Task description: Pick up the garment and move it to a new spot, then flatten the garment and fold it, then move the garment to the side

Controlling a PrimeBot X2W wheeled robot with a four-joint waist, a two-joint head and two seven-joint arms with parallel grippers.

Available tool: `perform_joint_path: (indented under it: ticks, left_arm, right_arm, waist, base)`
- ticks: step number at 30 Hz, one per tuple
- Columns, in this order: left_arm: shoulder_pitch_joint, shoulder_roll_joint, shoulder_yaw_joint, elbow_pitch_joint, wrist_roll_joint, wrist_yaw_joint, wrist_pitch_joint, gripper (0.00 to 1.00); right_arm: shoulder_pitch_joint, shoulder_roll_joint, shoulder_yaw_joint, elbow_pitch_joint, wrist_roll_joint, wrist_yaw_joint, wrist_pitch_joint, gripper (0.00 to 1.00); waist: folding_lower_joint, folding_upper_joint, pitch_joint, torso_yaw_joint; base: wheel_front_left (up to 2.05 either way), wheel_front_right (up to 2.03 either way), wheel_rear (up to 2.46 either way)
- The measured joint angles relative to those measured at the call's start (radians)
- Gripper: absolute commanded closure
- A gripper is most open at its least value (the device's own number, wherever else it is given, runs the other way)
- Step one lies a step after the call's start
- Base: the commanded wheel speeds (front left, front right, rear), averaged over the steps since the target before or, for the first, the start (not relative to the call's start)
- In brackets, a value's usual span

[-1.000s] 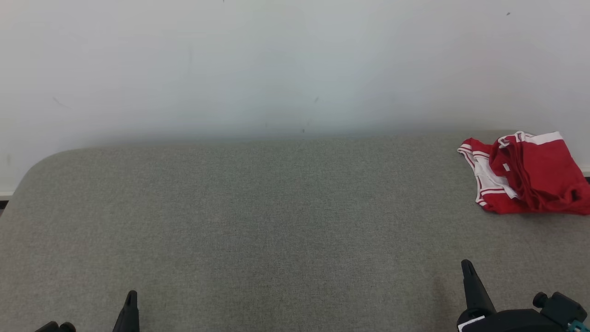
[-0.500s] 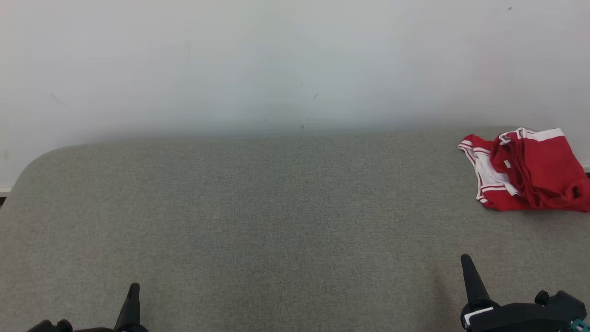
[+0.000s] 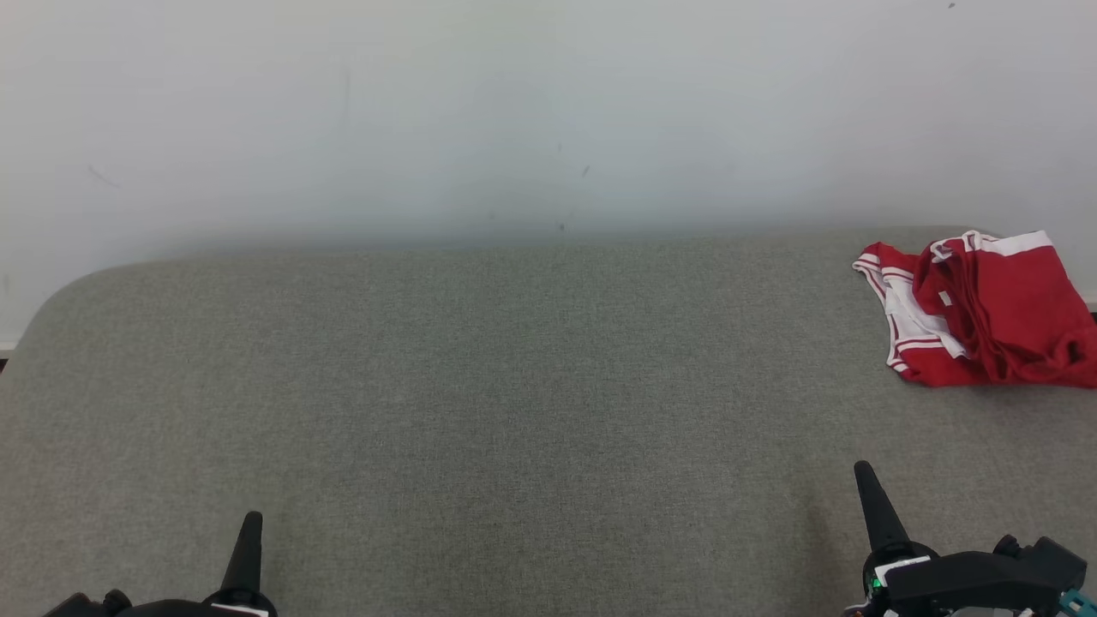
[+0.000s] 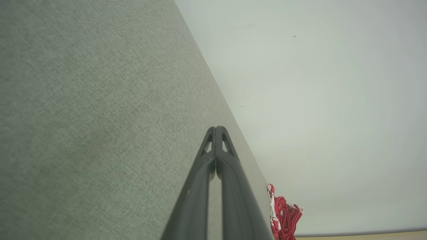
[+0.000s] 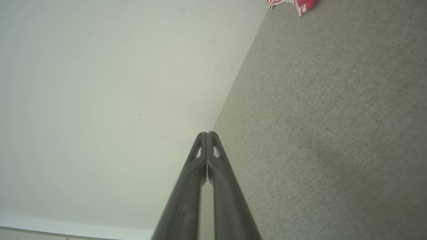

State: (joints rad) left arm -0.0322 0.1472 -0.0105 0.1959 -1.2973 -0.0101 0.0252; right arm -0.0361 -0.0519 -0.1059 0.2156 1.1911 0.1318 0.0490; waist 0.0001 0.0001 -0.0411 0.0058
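The garment (image 3: 986,308) is red with white trim and lies crumpled at the far right of the grey fabric surface (image 3: 514,386), close to the wall. A sliver of it shows in the left wrist view (image 4: 285,216) and a corner in the right wrist view (image 5: 293,4). My left gripper (image 3: 248,531) sits at the lower left, shut and empty, far from the garment. My right gripper (image 3: 866,484) is at the lower right, shut and empty, well short of the garment. Both pairs of fingers press together in the wrist views (image 4: 216,131) (image 5: 206,136).
A plain white wall (image 3: 514,111) rises right behind the grey surface. The surface's far left corner (image 3: 77,291) is rounded, and its wide middle stretch is bare fabric.
The whole head view has shifted, so the camera has moved. Both grippers show a little higher in the picture than before. The garment lies as it was.
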Motion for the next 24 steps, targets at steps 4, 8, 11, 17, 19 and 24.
perform_joint_path:
  ticks: [4, 8, 11, 17, 19, 24]
  left_arm:
    - [-0.008, -0.008, 0.012, 0.004, -0.027, -0.011, 0.006, 1.0]
    - [-0.013, -0.017, 0.022, 0.009, -0.061, -0.024, 0.013, 1.0]
    - [-0.019, -0.022, 0.03, 0.012, -0.079, -0.031, 0.021, 1.0]
    - [-0.029, -0.034, 0.045, 0.019, -0.123, -0.045, 0.03, 1.0]
    - [-0.031, -0.039, 0.05, 0.021, -0.135, -0.052, 0.034, 1.0]
    - [-0.04, -0.05, 0.064, 0.027, -0.176, -0.067, 0.044, 1.0]
  right_arm:
    - [-0.008, 0.0, -0.001, 0.002, 0.038, 0.0, 0.005, 1.0]
    - [-0.012, 0.0, -0.002, 0.006, 0.078, 0.0, 0.013, 1.0]
    - [-0.018, 0.0, -0.003, 0.007, 0.107, 0.0, 0.014, 1.0]
    - [-0.028, 0.0, -0.003, 0.011, 0.159, 0.0, 0.023, 1.0]
    - [-0.031, 0.0, -0.004, 0.012, 0.179, 0.0, 0.028, 1.0]
    - [-0.038, 0.0, -0.005, 0.016, 0.228, 0.0, 0.035, 1.0]
  waist:
    - [0.0, 0.0, 0.004, 0.0]
    - [-0.0001, 0.0, 0.007, -0.001]
    - [-0.0001, 0.0, 0.01, -0.001]
    - [-0.0001, 0.0, 0.015, -0.002]
    - [-0.0001, 0.0, 0.017, -0.002]
    - [-0.0001, 0.0, 0.022, -0.003]
  base:
    - [0.0, 0.0, 0.0]
    - [0.0, 0.0, 0.0]
    - [0.0, 0.0, 0.0]
    - [0.0, 0.0, 0.0]
    - [0.0, 0.0, 0.0]
    - [0.0, 0.0, 0.0]
